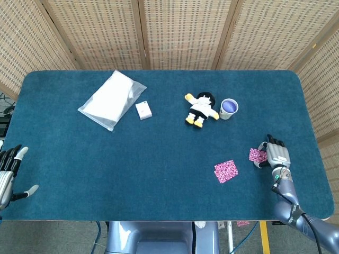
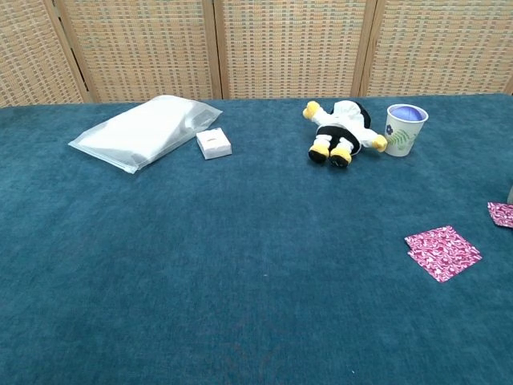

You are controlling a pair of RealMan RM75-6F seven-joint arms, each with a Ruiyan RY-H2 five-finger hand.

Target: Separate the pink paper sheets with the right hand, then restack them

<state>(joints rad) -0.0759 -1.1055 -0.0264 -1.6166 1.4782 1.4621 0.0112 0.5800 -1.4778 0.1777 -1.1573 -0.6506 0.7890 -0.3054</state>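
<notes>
A small stack of pink patterned sheets (image 1: 226,171) lies flat near the table's front right, also seen in the chest view (image 2: 443,253). To its right, a single pink sheet (image 1: 257,154) sits apart from the stack and shows at the chest view's right edge (image 2: 502,213). My right hand (image 1: 277,154) is palm down right beside this sheet, with thumb and index finger apart at its front and back edges. My left hand (image 1: 8,175) hovers at the table's front left corner, fingers spread and holding nothing.
A plush doll (image 1: 201,109) and a paper cup (image 1: 229,108) stand at the back right. A clear plastic bag (image 1: 112,99) and a small white box (image 1: 143,110) lie at the back left. The table's right edge (image 1: 318,159) is close to my right hand.
</notes>
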